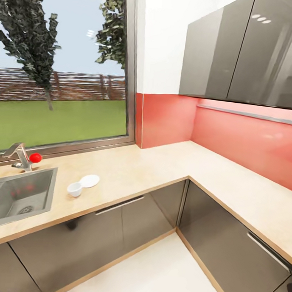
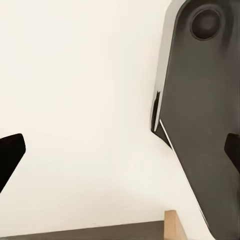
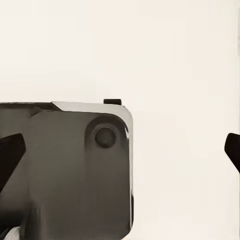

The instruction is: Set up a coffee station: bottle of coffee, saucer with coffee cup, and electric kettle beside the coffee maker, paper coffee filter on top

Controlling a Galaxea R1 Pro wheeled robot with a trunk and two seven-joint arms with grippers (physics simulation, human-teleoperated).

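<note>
From my head camera I see the window taking up the upper part from 9 to 12 o'clock, with grass, trees and a fence outside. The kitchen countertop runs in an L from 8 o'clock along under the window, turns the corner near the centre and carries on toward 4 o'clock. A red backsplash lines the wall above it at 2 to 3 o'clock, with glossy grey wall cabinets over that at 1 o'clock. Grey cabinet fronts sit below the worktop, and pale floor shows at 6 o'clock.

At 9 o'clock a steel sink is set into the counter, with a tap behind it bearing a red knob. Just right of the sink, at about 8 o'clock, the saucer lies flat on the worktop, and the coffee cup stands upright beside it, touching or nearly touching its rim, not on it.

My left gripper points at pale floor beside a dark part of the robot's body; its black fingertips sit wide apart at the frame edges, holding nothing. My right gripper does likewise, fingertips spread and empty, over pale floor and a dark body panel.
</note>
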